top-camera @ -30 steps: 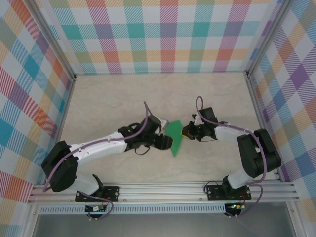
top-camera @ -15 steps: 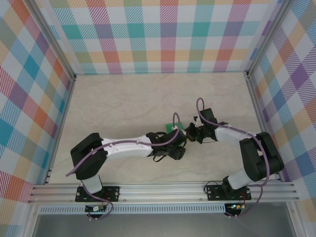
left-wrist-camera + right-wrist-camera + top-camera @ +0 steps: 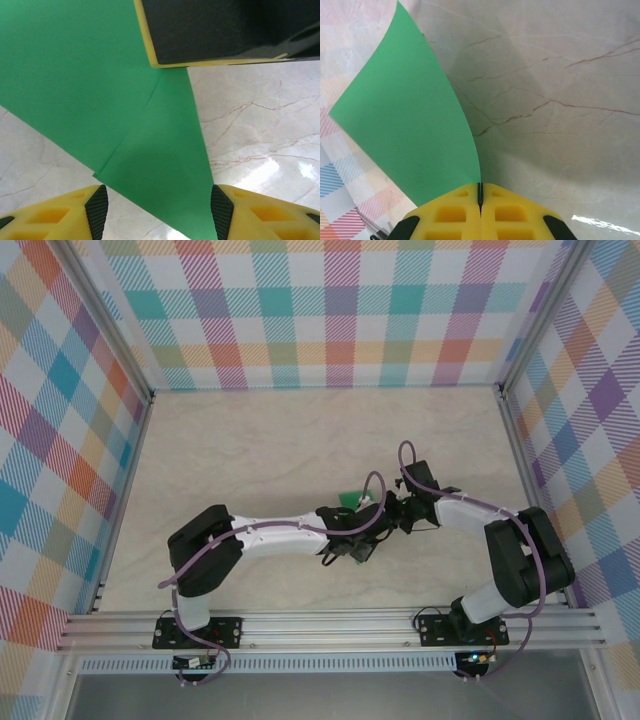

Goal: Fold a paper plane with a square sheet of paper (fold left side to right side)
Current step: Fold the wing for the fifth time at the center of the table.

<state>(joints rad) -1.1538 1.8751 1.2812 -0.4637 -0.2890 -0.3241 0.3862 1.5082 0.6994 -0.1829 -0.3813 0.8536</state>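
Observation:
The green sheet of paper (image 3: 150,150) lies folded on the marble table, with layered flaps that narrow to a point. My left gripper (image 3: 159,210) hangs low over that pointed part, open, its black pads (image 3: 97,210) on either side of the paper and apart from it. My right gripper (image 3: 480,192) is shut on an edge of the paper (image 3: 405,115), which curves up from its jaws. In the top view the left gripper (image 3: 362,543) and right gripper (image 3: 393,512) sit close together, and a small green corner of the paper (image 3: 349,500) shows behind them.
One finger of the right gripper (image 3: 225,30) reaches into the left wrist view from above, close to the left fingers. Plaid walls (image 3: 330,310) and metal posts enclose the table (image 3: 250,440). The aluminium rail (image 3: 330,625) runs along the near edge.
My left arm has swung right and stretched over the paper, which now hides most of it from above. The right gripper has stayed shut on the paper, barely moving.

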